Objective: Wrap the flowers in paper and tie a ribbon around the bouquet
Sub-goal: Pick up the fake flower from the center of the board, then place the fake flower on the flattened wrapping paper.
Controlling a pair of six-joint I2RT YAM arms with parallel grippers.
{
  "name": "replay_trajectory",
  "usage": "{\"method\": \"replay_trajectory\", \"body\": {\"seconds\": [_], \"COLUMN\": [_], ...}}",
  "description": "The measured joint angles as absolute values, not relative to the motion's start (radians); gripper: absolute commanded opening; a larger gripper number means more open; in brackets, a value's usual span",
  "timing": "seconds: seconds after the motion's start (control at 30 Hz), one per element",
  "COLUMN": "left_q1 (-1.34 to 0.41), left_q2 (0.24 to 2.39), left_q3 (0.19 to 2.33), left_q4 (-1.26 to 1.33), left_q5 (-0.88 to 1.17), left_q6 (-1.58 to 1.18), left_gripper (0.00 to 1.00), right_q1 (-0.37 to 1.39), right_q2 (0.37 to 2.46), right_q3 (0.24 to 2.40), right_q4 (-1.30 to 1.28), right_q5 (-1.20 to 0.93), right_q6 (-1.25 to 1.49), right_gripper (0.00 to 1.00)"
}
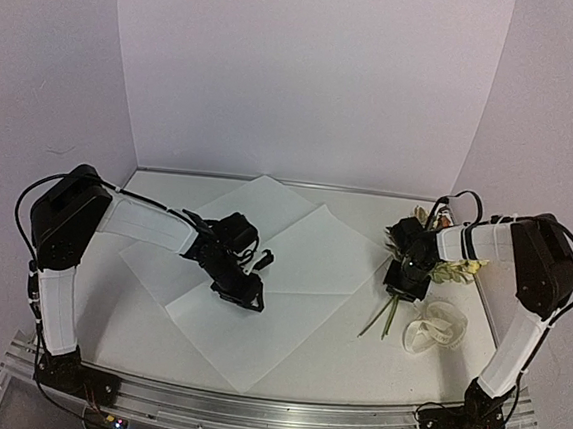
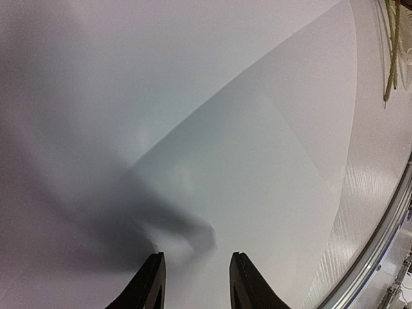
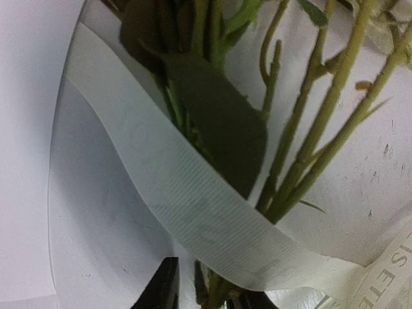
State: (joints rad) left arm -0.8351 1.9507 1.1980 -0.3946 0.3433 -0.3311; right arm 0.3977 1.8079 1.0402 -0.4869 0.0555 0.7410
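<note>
Left jaws: apart and empty, over the middle of the paper (image 1: 308, 252). Right jaws: either side of the stems of the flowers (image 3: 309, 135), just right of the paper on the counter (image 1: 353, 376); whether they clamp cannot be told. The ribbon (image 3: 193, 199) lies across those stems.

A lab bench: plain white backdrop panels (image 1: 309, 76) and aluminium mounting rail (image 1: 269, 416).

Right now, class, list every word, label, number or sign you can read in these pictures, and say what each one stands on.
"IS ETE": dark printed letters on the narrow cream-white ribbon, a fragment cut off at the edge of the right wrist view.
The same lettering in the top view: too small to read.
No text seen on the large white paper sheet or the table.
</note>
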Motion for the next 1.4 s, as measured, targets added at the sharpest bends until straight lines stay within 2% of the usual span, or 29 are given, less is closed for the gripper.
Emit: {"method": "replay_trajectory", "body": {"seconds": [0.1,0.17,0.37,0.57,0.73,0.87,1.13,1.4], "left_q1": [-0.834,-0.833,-0.831,-0.831,-0.830,-0.830,-0.794,-0.679], "left_q2": [1.950,1.951,1.950,1.948,1.945,1.943,1.839,1.679], "left_q3": [1.198,1.198,1.198,1.198,1.202,1.203,1.201,1.102], "left_q4": [-0.396,-0.396,-0.397,-0.404,-0.422,-0.429,-0.423,-0.378], "left_q5": [0.347,0.349,0.361,0.363,0.364,0.364,0.351,0.266], "left_q6": [-0.317,-0.312,-0.306,-0.302,-0.302,-0.303,-0.370,-0.523], "left_gripper": [0.37,0.37,0.39,0.41,0.41,0.42,0.43,0.42], "right_q1": [0.398,0.398,0.398,0.394,0.386,0.382,0.404,0.553], "right_q2": [1.812,1.812,1.745,1.504,1.351,1.325,1.533,1.922], "right_q3": [1.046,1.050,1.068,1.088,1.115,1.115,1.253,1.665], "right_q4": [-0.487,-0.490,-0.523,-0.554,-0.509,-0.432,-0.369,-0.414], "right_q5": [0.057,0.059,0.055,0.011,-0.079,-0.183,-0.316,-0.335], "right_q6": [0.740,0.742,0.728,0.730,0.730,0.750,0.782,0.774], "right_gripper": [0.04,0.00,0.00,0.00,0.00,0.00,0.00,0.00]}}
